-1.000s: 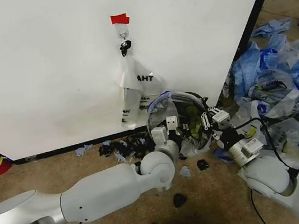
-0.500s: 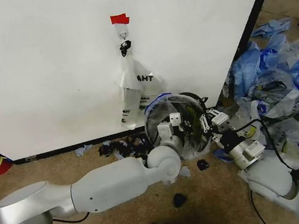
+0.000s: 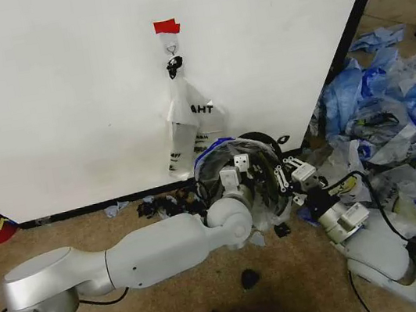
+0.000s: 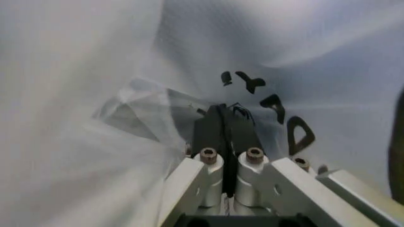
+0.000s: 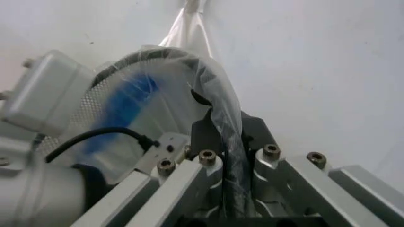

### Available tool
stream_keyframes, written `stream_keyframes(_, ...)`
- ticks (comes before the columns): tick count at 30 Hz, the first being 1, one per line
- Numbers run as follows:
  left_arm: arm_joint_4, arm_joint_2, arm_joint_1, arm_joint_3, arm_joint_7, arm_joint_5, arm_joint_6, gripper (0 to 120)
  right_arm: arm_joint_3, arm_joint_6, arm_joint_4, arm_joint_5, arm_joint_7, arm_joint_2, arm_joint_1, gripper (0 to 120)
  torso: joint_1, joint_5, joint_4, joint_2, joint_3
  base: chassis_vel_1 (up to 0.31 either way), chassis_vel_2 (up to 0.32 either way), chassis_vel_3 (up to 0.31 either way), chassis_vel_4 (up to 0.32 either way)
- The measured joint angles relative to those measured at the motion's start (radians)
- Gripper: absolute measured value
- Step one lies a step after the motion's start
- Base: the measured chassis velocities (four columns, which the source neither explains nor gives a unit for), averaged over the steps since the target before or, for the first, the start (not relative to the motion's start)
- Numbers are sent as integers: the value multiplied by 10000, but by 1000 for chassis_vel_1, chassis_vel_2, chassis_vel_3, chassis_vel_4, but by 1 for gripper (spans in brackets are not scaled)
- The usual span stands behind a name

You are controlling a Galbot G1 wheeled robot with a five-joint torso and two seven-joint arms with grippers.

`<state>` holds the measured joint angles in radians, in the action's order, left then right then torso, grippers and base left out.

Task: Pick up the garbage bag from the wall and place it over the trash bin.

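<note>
I see the garbage bag point(image 3: 230, 170) stretched over the top of the trash bin point(image 3: 263, 141), down on the floor right next to the wall point(image 3: 64, 99). The bin is tipped so its open top faces me. The bag has a blue patch near its upper edge.

My left gripper point(image 3: 237, 169) is inside the bin's mouth. In the left wrist view its black fingers point(image 4: 222, 128) are pressed tight together with the thin white plastic of the bag all around them, so I think it is pinching the bag.

My right gripper point(image 3: 284, 176) is at the right side of the bin's mouth. In the right wrist view a twisted strip of the bag point(image 5: 227, 124) runs down between its closed fingers, so it is clamped on the bag.

Another white bag point(image 3: 186, 116) with black letters hangs from a hook point(image 3: 172, 48) on the wall under a bit of red tape point(image 3: 167, 26)
</note>
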<state>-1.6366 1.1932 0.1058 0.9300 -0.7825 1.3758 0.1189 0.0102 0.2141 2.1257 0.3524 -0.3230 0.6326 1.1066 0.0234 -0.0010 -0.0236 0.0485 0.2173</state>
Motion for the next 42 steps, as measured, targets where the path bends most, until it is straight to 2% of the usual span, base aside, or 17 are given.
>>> stream_keyframes(17, 499, 280, -151, 122, -102, 45, -12, 0, -65, 101, 182, -170, 155, 15, 187, 0, 0, 0, 0, 0, 0, 0, 0, 0, 0)
stream_keyframes(42, 693, 368, -108, 122, -206, -2, 102, 0, -108, 143, 240, -184, 237, 13, 277, 0, 0, 0, 0, 0, 0, 0, 0, 0, 0)
